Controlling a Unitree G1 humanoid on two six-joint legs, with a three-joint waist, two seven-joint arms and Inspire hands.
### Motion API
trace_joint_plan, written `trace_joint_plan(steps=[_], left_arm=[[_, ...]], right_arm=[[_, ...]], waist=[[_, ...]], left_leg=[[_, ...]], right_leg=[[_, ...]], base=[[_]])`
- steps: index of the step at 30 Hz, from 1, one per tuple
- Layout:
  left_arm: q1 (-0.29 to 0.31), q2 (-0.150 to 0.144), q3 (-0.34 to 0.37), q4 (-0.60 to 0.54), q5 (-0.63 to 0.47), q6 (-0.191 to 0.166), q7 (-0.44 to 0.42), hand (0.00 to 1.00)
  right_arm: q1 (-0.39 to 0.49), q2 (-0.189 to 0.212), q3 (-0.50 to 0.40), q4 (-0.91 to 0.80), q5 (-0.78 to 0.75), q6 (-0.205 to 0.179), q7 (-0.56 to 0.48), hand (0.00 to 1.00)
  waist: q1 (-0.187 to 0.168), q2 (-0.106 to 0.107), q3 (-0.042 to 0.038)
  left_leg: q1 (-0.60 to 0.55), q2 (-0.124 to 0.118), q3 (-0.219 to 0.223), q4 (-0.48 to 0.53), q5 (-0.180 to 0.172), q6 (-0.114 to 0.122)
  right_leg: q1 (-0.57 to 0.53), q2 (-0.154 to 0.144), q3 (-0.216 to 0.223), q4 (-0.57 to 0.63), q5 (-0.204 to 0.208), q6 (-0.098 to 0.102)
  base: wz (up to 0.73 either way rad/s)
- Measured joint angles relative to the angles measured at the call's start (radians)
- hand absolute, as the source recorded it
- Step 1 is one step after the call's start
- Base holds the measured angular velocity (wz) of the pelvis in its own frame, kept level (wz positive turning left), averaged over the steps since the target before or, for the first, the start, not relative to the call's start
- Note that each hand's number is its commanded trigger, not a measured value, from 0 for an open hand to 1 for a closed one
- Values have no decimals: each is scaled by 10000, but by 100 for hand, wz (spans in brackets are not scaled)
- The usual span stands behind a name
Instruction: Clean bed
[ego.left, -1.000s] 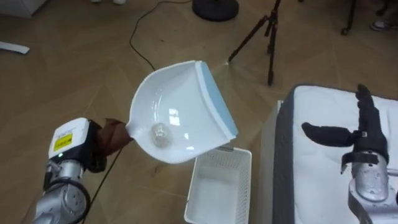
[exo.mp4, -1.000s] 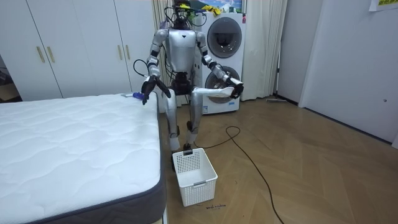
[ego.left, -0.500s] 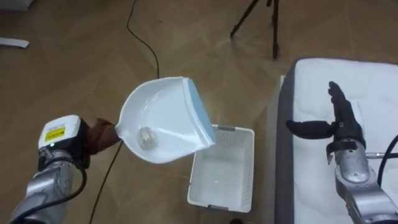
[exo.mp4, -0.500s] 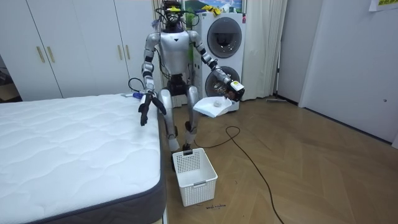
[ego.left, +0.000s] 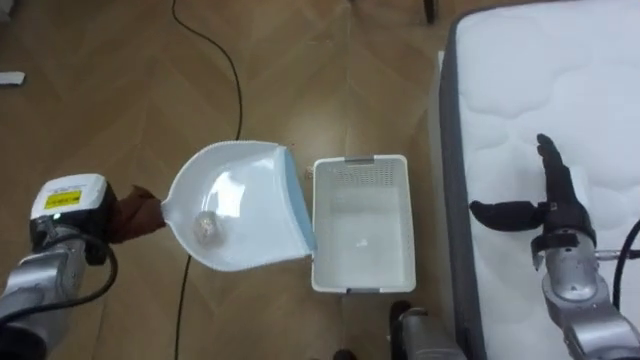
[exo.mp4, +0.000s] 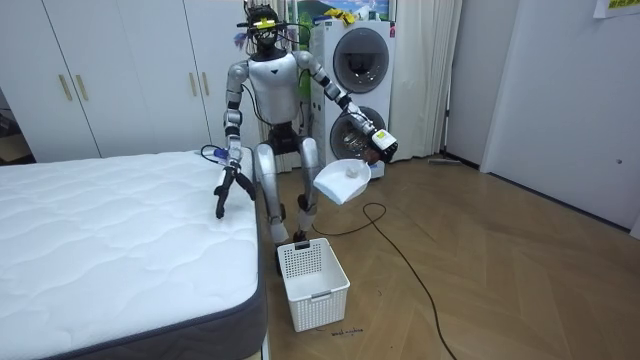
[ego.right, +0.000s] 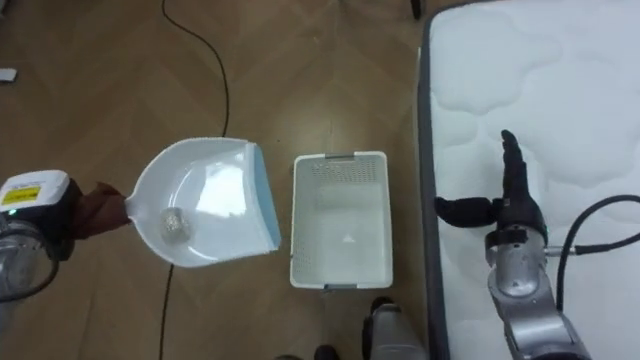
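Robot is seen standing at the bed's corner in the room view, with the basket (ego.left: 360, 160) on the floor in front of its feet, just beside the bed (ego.left: 540, 80).

Left hand (ego.left: 132, 213): clenched round the handle (ego.left: 162, 212) of the pan (ego.left: 250, 195), which is held in the air off to the robot's left. From the head camera the blue lip (ego.left: 298, 200) lies along the basket's left wall. Whether the lip is truly above the opening cannot be told.

Ball (ego.left: 206, 228): a small crumpled lump lying loose in the pan's deep end, close to the handle.

Right hand (ego.left: 558, 215): released, fingers straight, thumb out, held over the mattress and grasping nothing.

Handling, judged:
- The pan is taken to be stiff, light plastic with a smooth inner face. The handle is the only sensible hold, and it is already taken.
- The ball is judged very light and free to roll. It is expected to slide out readily once the lip is tipped down.
- A slow tilt is advised, since a light ball may bounce off the basket's rim onto the floor
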Motion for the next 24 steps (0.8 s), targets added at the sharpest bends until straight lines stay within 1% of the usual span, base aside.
trace_joint_plan(steps=[1,2,3,4,5,7,10,13,15,17,20,24], left_arm=[[-35,122,-88,33,2,47,6,100],[-41,268,-278,35,37,151,19,100],[-48,322,-351,43,86,182,18,100],[-151,435,-652,121,159,259,18,100],[-280,443,-889,249,271,342,13,100],[-401,443,-1151,359,329,410,6,100],[-489,443,-1387,408,395,469,5,100],[-517,443,-1564,444,386,503,-31,100],[-530,445,-1665,544,350,579,-60,100],[-584,444,-1886,719,293,594,-130,100],[-682,444,-2174,809,295,594,-390,100],[-833,444,-2280,920,297,593,-566,100]], right_arm=[[61,3,22,15,-219,0,-38,0],[81,4,70,22,-358,0,-51,0],[77,4,107,22,-370,0,-74,0],[69,4,228,26,-405,0,-206,0],[44,5,327,69,-506,0,-323,0],[24,21,428,94,-584,0,-411,0],[-44,21,541,172,-642,0,-529,0],[-88,23,764,198,-637,17,-725,0],[-127,27,877,198,-633,20,-808,0],[-156,27,933,198,-632,20,-815,0],[-211,26,1011,198,-633,21,-831,0],[-248,28,1021,195,-614,21,-848,0]], waist=[[-55,54,-5],[-86,89,-1],[-112,96,-1],[-143,95,-1],[-143,100,1],[-153,110,7],[-174,116,11],[-222,150,30],[-313,166,39],[-322,169,39],[-345,181,37],[-347,263,29]], left_leg=[[-25,24,51,-6,1,-1],[-22,101,289,-24,1,-2],[-20,97,313,-45,2,-2],[-5,106,446,-70,3,0],[22,103,551,-75,2,2],[68,92,656,-95,2,3],[81,96,799,-103,1,5],[77,95,823,-92,-6,18],[42,95,878,-89,-36,62],[37,139,998,-97,-44,70],[-14,158,1064,-93,-54,88],[-51,164,1087,-89,-59,97]], right_leg=[[-33,4,0,3,0,0],[-59,11,18,7,-3,3],[-81,8,35,23,-6,7],[-139,3,92,87,-20,17],[-171,-4,163,139,-49,35],[-181,-9,238,173,-81,52],[-215,-24,291,213,-107,67],[-224,-42,292,251,-115,71],[-292,-63,301,320,-141,72],[-327,-52,327,324,-140,71],[-396,-48,346,329,-130,71],[-444,-50,346,347,-92,92]], base=[[-4],[-5],[-9],[-9],[-10],[-9],[-4],[0],[2],[-3],[-2],[0]])
